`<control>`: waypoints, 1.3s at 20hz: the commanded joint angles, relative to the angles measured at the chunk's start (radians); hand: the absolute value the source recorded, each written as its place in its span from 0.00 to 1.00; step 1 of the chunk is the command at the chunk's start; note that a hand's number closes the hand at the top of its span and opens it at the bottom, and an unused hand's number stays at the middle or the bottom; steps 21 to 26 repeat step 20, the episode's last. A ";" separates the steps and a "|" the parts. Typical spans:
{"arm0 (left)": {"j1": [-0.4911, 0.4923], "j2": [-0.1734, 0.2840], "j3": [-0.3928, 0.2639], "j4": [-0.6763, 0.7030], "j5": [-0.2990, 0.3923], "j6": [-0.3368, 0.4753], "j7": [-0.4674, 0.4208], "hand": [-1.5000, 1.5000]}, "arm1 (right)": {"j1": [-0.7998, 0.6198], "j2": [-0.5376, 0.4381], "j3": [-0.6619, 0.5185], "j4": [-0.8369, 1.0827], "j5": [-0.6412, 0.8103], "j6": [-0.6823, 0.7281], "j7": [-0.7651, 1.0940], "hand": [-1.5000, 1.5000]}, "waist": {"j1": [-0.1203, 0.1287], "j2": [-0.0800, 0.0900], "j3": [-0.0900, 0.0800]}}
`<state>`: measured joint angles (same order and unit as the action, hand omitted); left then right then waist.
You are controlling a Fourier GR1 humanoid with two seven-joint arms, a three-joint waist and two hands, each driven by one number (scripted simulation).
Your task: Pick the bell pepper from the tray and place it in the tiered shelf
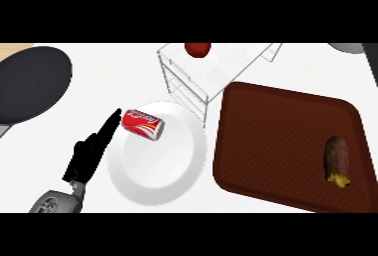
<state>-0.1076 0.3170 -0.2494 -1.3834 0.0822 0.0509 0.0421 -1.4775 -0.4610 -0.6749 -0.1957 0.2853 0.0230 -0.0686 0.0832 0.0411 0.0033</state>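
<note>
**kitchen_op:** Checking in from the remote station. The bell pepper [197,48] is already up in the tiered shelf [193,75], at the far edge of the bench [111,65]. It's a red rounded blob sitting on the wire tier near the shelf's far side. So I'd call the pick and place basically done, nothing of it left on the tray [280,125].

**wirehand77:** Which way is it pointing? Stem up?

**kitchen_op:** Honestly can't tell. Only part of it shows at the top of my view, and it looks slightly wider than tall, so maybe the long axis runs left-right along the far edge. No stem visible.

**wirehand77:** And the hands?

**kitchen_op:** The left hand [87,155] is near the bench's near-left side, fingers [111,122] straight and released, holding nothing, tips just beside the rim of the white plate [148,185]. The right hand isn't in my view at all.

**wirehand77:** What else is around?

**kitchen_op:** A red soda can [144,124] is lying on its side on the plate. The brown tray sits toward the right edge with a dark, oblong sweet-potato-looking thing [337,159] on it. A dark pan [29,82] sits at the far-left corner. What's left, I reckon, is just parking the arm.
</note>
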 commanded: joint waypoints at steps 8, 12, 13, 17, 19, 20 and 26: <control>-0.011 -0.013 0.001 0.037 -0.011 -0.005 -0.002 0.50 | 0.138 -0.244 -0.026 0.004 -0.014 0.185 -0.081 0.00 | 0.009 0.018 0.001; 0.000 -0.039 -0.021 0.005 -0.022 0.010 0.003 0.50 | 0.164 -0.293 -0.007 0.013 0.003 0.273 -0.098 0.00 | 0.012 0.008 0.001; 0.028 -0.016 -0.004 0.022 -0.007 -0.013 -0.018 0.50 | 0.197 -0.308 -0.008 0.006 0.004 0.292 -0.143 0.00 | 0.020 0.015 0.002; 0.014 -0.038 -0.032 -0.001 -0.028 -0.001 -0.002 0.50 | 0.205 -0.347 0.002 0.012 0.014 0.352 -0.153 0.00 | 0.031 0.017 0.004; 0.007 -0.026 -0.014 0.012 -0.019 -0.013 -0.013 0.50 | 0.229 -0.355 0.019 0.023 0.031 0.376 -0.155 0.00 | 0.025 0.016 0.002; 0.009 -0.020 -0.012 0.000 -0.015 -0.021 -0.012 0.50 | 0.209 -0.342 0.026 0.016 0.039 0.343 -0.148 0.00 | 0.034 0.012 0.002; 0.009 -0.020 -0.012 0.000 -0.015 -0.021 -0.012 0.50 | 0.209 -0.342 0.026 0.016 0.039 0.343 -0.148 0.00 | 0.034 0.012 0.002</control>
